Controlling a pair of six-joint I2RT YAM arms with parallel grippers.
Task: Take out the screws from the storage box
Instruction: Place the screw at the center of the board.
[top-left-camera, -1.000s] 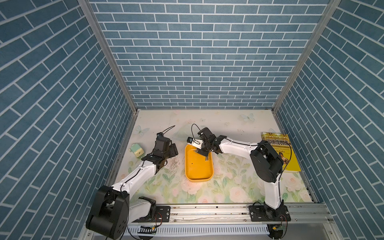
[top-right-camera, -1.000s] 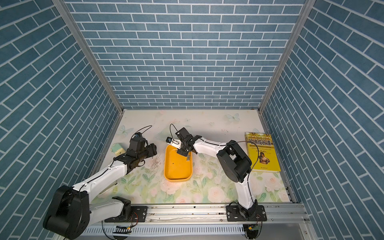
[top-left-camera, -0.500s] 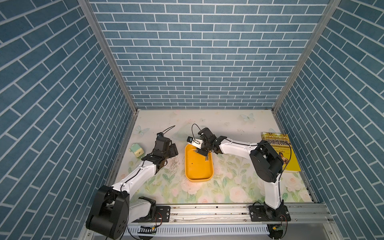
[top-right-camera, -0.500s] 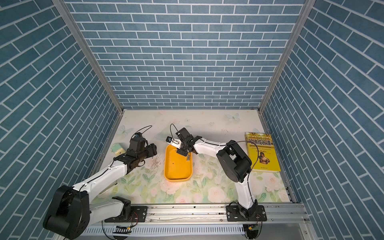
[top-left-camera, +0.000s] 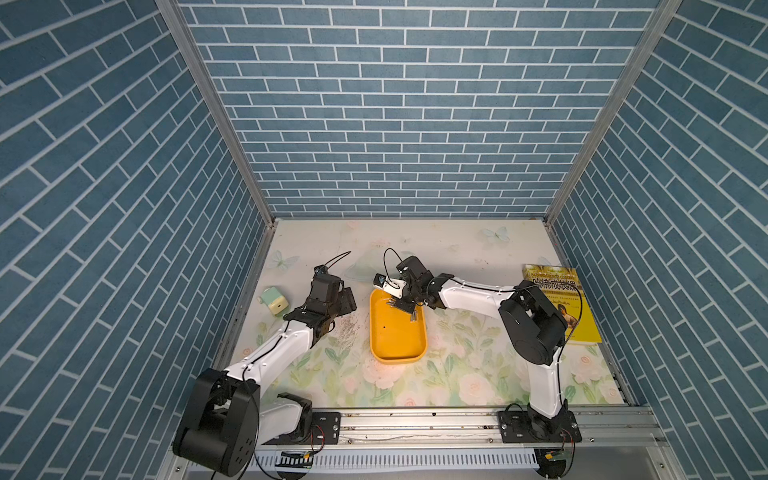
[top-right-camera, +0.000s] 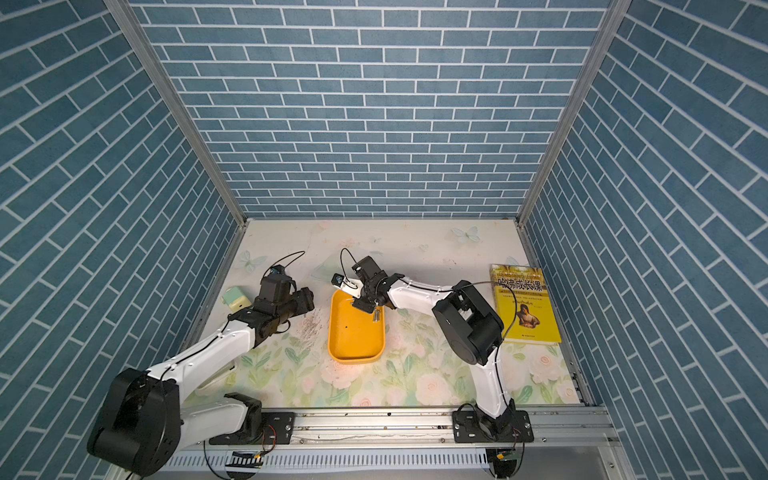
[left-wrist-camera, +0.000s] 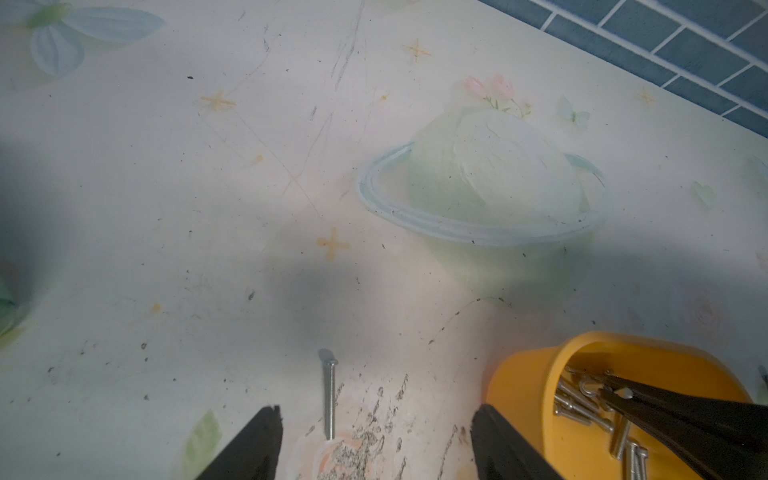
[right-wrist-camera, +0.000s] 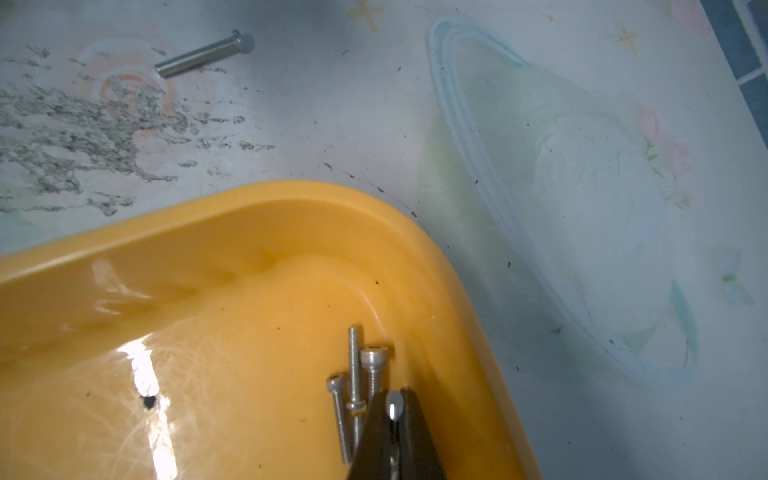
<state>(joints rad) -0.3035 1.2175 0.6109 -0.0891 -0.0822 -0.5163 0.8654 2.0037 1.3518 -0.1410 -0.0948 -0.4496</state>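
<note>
Little has moved: the right arm (top-left-camera: 469, 297) stays stretched low over the far end of the box (top-left-camera: 395, 340), right gripper (right-wrist-camera: 397, 415) pinching a screw (right-wrist-camera: 394, 405) beside other screws (right-wrist-camera: 355, 374) inside. Left of the box, the left gripper (left-wrist-camera: 376, 411) hovers spread over a loose screw (left-wrist-camera: 329, 399).

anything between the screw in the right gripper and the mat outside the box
only the storage box wall: the right gripper pinches a screw inside its corner, it must clear the rim. beyond, the mat holds one loose screw
</note>
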